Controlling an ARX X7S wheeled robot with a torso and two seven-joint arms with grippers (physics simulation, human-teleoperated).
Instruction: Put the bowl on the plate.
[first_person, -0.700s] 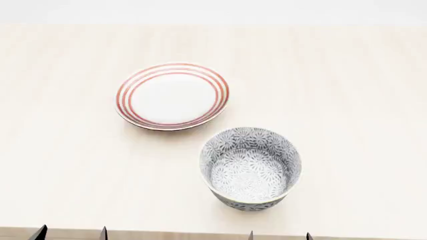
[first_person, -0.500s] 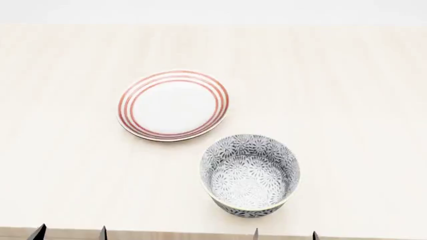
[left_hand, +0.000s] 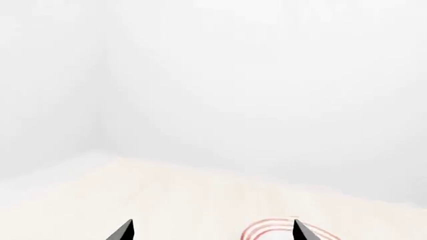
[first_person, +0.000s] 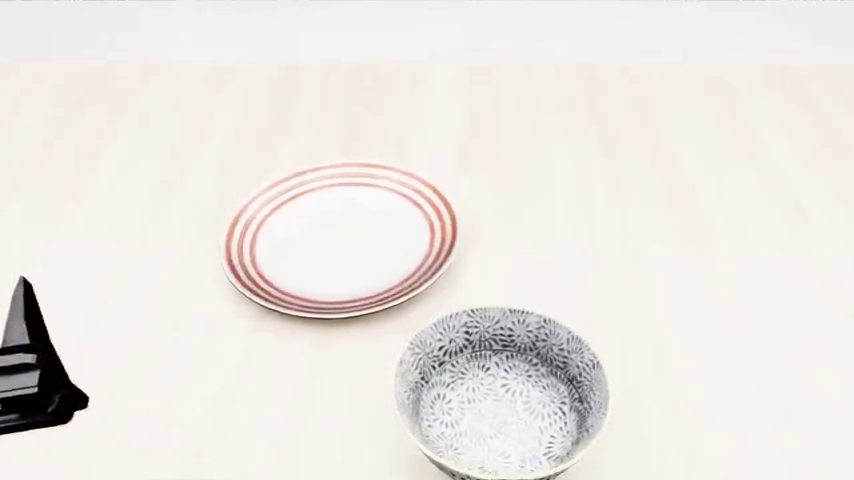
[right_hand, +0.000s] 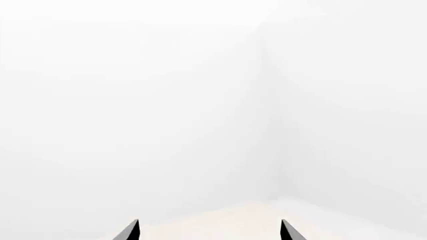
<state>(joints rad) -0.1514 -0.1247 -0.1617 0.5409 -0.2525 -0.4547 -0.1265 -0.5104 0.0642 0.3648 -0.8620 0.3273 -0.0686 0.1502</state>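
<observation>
The plate (first_person: 340, 240), white with red rings, lies flat on the table. The grey floral bowl (first_person: 501, 395) stands upright just near-right of it, apart from it, and its near side is cut off by the head view's edge. Left of both, well clear of them, hovers my left gripper (left_hand: 212, 231), open and empty; one of its dark fingers (first_person: 24, 350) shows at the head view's left edge. In the left wrist view a bit of the plate's rim (left_hand: 267, 229) shows by one fingertip. My right gripper (right_hand: 209, 231) is open with nothing between its fingers, and it is outside the head view.
The pale wooden table (first_person: 694, 200) stretches wide to the right and behind the dishes. White walls stand beyond its far edge, and the right wrist view shows a table corner (right_hand: 267, 212) against them.
The plate and bowl have slid lower in the head view as the view shifted. My left gripper has risen into view at the left, and the fingertips at the bottom edge are gone.
</observation>
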